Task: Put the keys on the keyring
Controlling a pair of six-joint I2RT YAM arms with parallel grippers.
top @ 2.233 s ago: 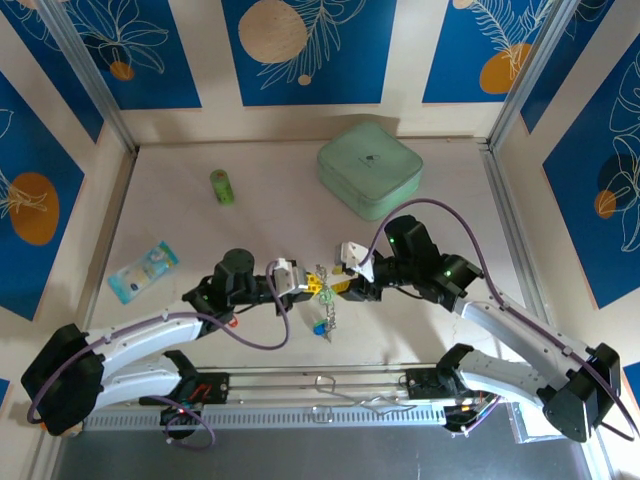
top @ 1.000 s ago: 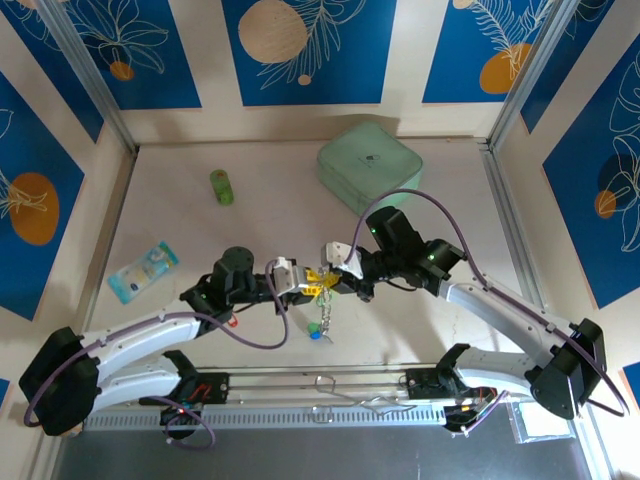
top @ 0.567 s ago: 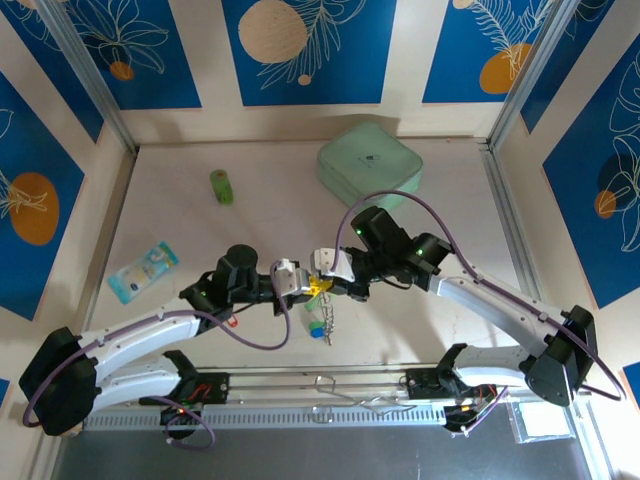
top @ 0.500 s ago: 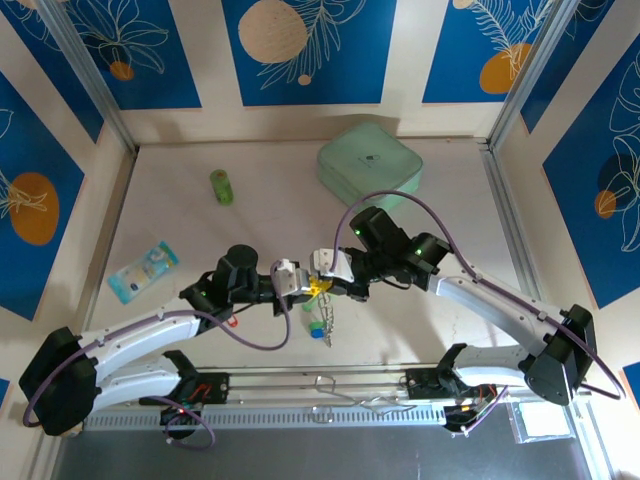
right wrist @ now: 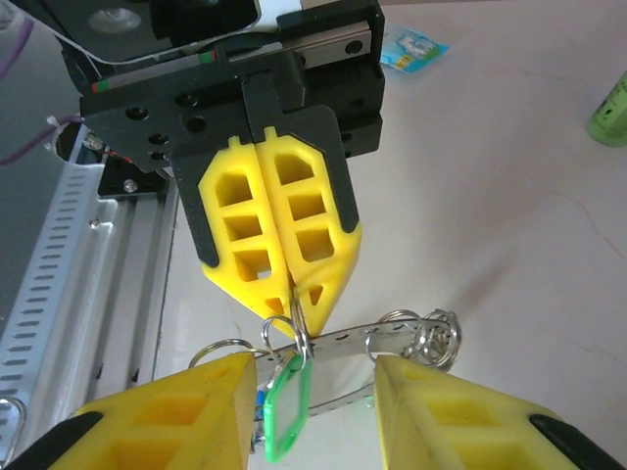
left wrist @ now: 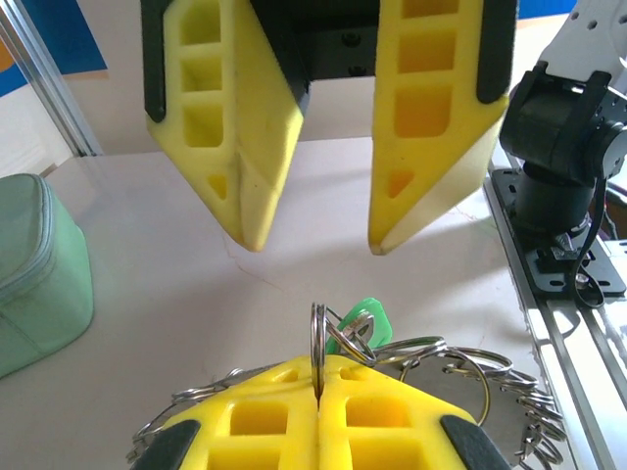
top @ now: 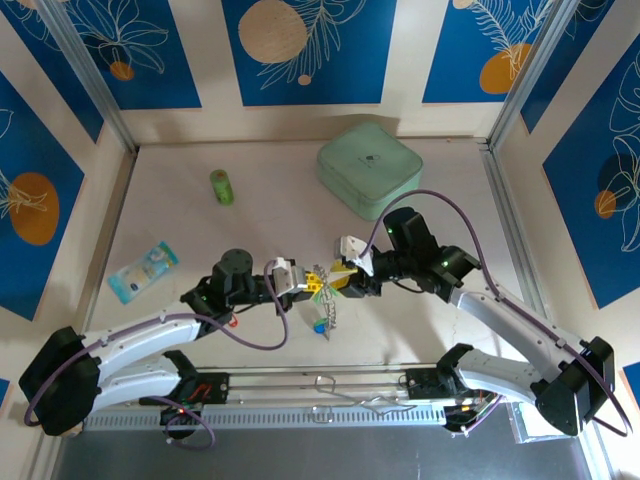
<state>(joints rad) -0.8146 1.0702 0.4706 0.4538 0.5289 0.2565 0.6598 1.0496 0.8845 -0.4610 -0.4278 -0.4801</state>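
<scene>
My left gripper [left wrist: 318, 380] is shut on a small split ring [left wrist: 318, 343] that carries a green-tagged key [right wrist: 284, 406]. That ring hangs linked to the keyring [right wrist: 392, 333], a silvery band with several small loops [left wrist: 460, 362]. The bunch dangles below the left gripper [top: 313, 284] above the table, a blue tag [top: 318, 326] at its bottom. My right gripper [right wrist: 312, 411] is open, its yellow fingers [left wrist: 245, 186] on either side of the green tag without touching it. From above, the right gripper [top: 337, 280] faces the left one closely.
A pale green box [top: 370, 170] lies at the back centre, also at the left [left wrist: 39, 284] in the left wrist view. A green cylinder [top: 222, 187] stands back left. A blue packet [top: 143, 270] lies at the left. A metal rail [top: 330, 385] runs along the near edge.
My right gripper has moved in and drawn back to the right, away from the left gripper. The left gripper is still closed on the small ring and now carries the bunch alone.
</scene>
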